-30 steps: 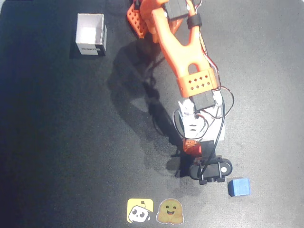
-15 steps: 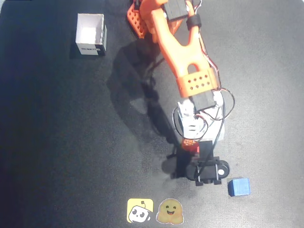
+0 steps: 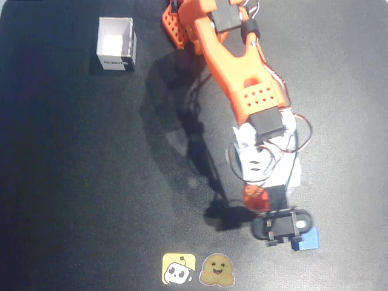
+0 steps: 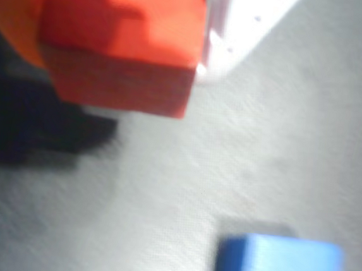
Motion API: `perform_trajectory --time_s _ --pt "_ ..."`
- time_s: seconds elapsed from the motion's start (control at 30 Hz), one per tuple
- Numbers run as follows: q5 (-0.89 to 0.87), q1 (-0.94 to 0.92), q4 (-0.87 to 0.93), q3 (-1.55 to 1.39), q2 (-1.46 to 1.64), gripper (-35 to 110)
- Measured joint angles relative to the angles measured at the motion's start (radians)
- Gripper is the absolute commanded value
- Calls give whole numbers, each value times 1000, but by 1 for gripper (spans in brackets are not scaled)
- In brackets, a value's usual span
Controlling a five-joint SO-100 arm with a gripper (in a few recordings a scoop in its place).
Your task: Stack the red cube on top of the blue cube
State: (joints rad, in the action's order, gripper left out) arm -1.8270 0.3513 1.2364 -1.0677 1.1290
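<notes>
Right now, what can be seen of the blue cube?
The blue cube is a small, plain, bright-blue block with matte faces, sitting flat on the dark table near the bottom right of the overhead view. The gripper overlaps its upper left part there, so only part of it shows. In the wrist view it lies at the lower right, blurred, apart from the red cube held above the table. Nothing visibly touches it except the table.

a: what colours showed on the table [image 3: 73,182]?
b: it was matte black. the arm [image 3: 233,66] was orange with black and white parts. the red cube [image 4: 122,48] was orange-red, the blue cube [image 4: 277,266] bright blue.
a: anything else?
b: a white box [image 3: 116,43], a yellow sticker [image 3: 178,268], and a tan smiling-face sticker [image 3: 217,270].
</notes>
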Motion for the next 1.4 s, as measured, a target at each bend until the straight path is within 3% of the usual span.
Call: perform_trajectory --time_s 0.43,1.03,1.4 --pt "8 118 84 365 -262 0" --pt "-80 196 81 380 -288 0" --pt "-80 152 -51 380 -288 0"
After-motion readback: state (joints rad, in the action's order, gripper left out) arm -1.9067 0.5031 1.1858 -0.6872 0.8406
